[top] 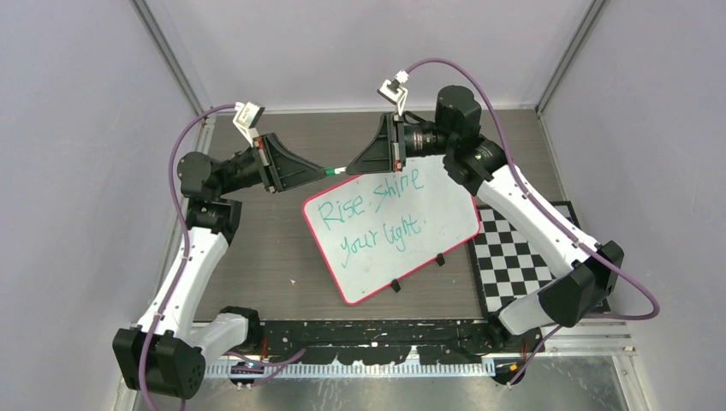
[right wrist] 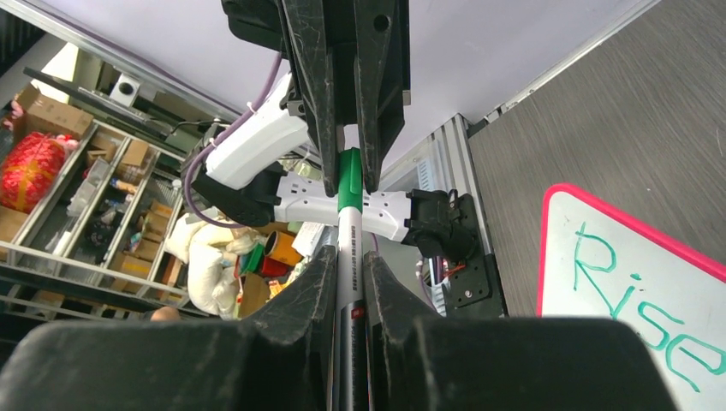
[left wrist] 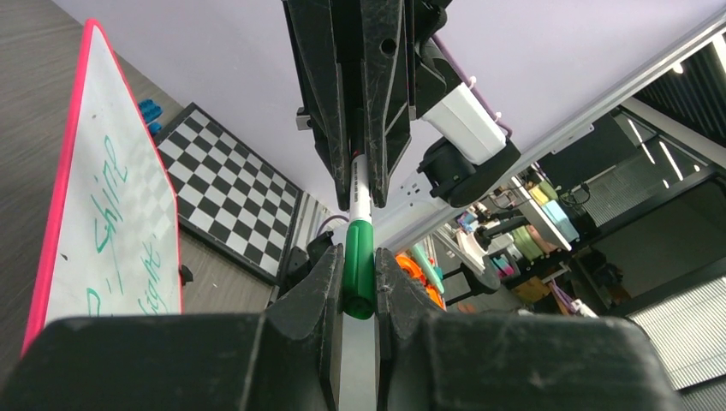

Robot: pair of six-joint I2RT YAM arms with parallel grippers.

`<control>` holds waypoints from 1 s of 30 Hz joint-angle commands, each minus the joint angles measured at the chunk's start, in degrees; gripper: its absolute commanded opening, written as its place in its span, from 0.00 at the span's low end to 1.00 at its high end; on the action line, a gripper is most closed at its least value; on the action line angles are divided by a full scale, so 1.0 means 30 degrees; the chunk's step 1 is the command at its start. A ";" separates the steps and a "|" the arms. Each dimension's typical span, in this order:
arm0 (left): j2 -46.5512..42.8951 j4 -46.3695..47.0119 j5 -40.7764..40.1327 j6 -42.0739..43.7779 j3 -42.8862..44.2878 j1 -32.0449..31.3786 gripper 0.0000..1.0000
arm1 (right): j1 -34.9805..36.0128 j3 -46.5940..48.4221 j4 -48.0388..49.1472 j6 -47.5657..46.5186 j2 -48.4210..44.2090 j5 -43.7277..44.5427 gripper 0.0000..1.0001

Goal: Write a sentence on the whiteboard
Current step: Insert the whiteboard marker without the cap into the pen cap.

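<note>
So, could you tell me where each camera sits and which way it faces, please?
Top: above and behind the robot, looking down on the whiteboard and checkered mat; both arms show.
Left wrist: on the left arm, looking past the left gripper, shut on the green cap, at the right gripper.
Right wrist: the reverse, past the right gripper holding the marker.
Shared: both wrist views show marker, both grippers, whiteboard.

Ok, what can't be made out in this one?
- Tip of the marker: every view, inside the green cap.
- Print on the barrel: right wrist view, blurred, partly covered by the right tool.
- The sentence: left wrist view sees the whiteboard at a steep slant and the left tool cuts it off; right wrist view shows only "Rise", the frame edge cuts the rest.
</note>
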 commanded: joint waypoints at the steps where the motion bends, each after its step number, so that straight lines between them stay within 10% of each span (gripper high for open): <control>1: 0.0185 0.0430 -0.0540 0.0274 -0.0008 -0.0622 0.00 | 0.1273 0.0795 -0.0564 -0.1009 0.0496 0.0316 0.00; 19: 0.0202 0.1406 -0.0932 0.0110 -0.0638 -0.0884 0.00 | 0.2869 0.2301 -0.1371 -0.1797 0.1949 0.0254 0.00; 30: -0.0556 -1.2120 -0.0235 1.0124 0.2796 0.2219 0.00 | -0.3897 0.0023 -0.0992 -0.1804 -0.0762 -0.0741 0.68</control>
